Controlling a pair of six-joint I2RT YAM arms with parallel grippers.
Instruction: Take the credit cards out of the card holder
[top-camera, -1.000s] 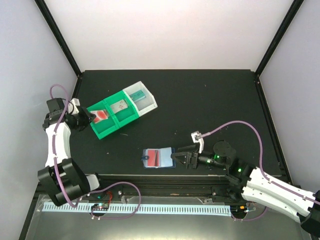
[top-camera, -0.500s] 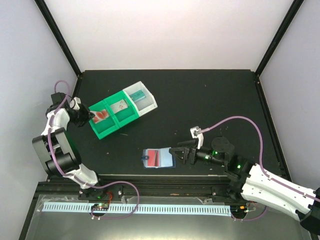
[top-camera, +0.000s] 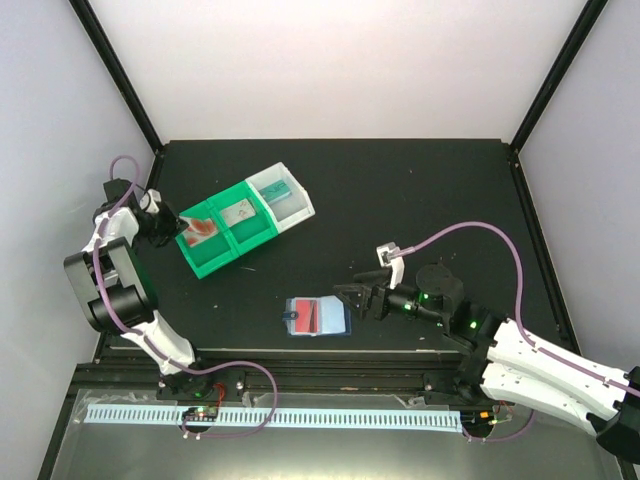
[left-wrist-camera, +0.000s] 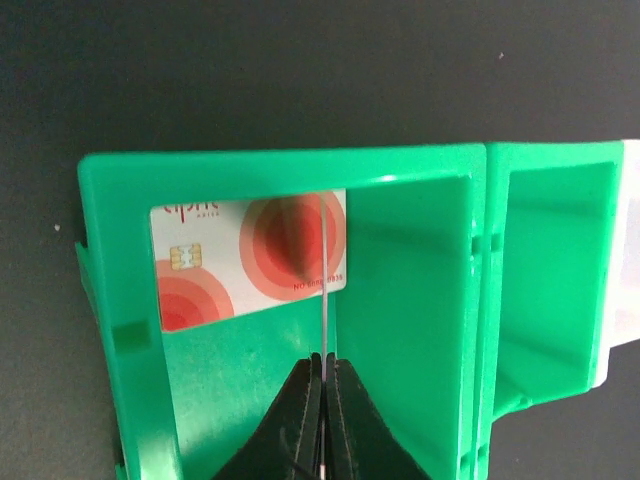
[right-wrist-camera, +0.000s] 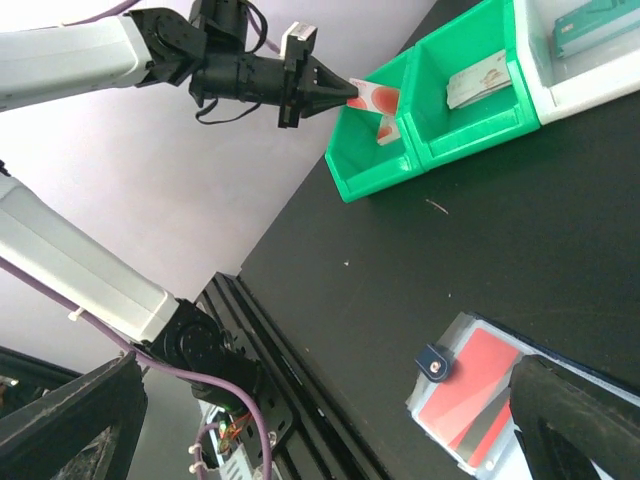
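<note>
One card (left-wrist-camera: 325, 300) edge-on in left gripper (left-wrist-camera: 323, 366)

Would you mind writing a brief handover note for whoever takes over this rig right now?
Left gripper: shut on the held card, edge-on over the green tray's end compartment.
Right gripper: open, holding nothing, beside the card holder.
Done: a red-circled card lies in that end compartment, and another card is in the middle one.
Left: release the held card; a red card is inside the card holder on the table and needs pulling out.
</note>
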